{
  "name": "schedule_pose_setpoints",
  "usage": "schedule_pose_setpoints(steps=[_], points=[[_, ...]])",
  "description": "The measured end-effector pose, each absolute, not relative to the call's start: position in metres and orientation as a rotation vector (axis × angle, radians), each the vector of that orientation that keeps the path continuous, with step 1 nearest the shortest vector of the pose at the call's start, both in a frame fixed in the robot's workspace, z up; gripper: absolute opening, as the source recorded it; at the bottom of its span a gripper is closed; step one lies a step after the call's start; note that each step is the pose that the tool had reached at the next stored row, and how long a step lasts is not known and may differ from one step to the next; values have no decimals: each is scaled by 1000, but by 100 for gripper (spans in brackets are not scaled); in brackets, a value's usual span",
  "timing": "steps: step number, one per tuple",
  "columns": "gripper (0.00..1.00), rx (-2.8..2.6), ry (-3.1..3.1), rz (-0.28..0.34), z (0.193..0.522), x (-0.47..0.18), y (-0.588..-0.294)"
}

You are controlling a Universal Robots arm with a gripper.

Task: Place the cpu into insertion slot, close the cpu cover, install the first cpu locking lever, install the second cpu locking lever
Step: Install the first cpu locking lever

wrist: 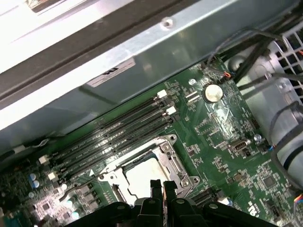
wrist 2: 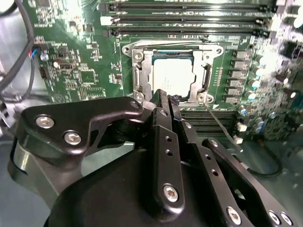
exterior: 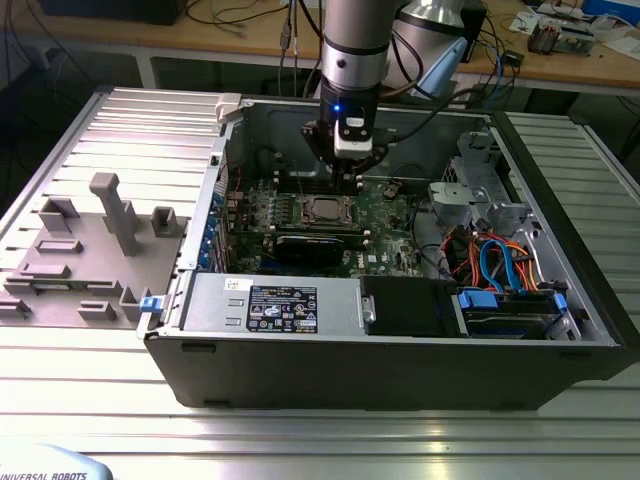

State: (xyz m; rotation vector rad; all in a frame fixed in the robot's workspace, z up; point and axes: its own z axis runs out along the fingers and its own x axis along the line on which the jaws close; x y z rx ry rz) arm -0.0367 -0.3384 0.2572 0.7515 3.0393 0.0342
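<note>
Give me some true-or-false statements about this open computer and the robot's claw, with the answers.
1. The chip lies in its socket. True.
2. The gripper is carrying the chip. False: its closed fingers hang over the socket's edge, and the chip lies in the socket.
3. The circuit board is blue. False: it is green.
4. The computer case lies open on a ribbed metal table. True.
</note>
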Motion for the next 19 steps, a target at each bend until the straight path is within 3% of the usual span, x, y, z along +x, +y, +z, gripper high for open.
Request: schedule_pose_setpoints(steps=[19], points=[[16, 703, 3051, 34, 257, -37, -338]])
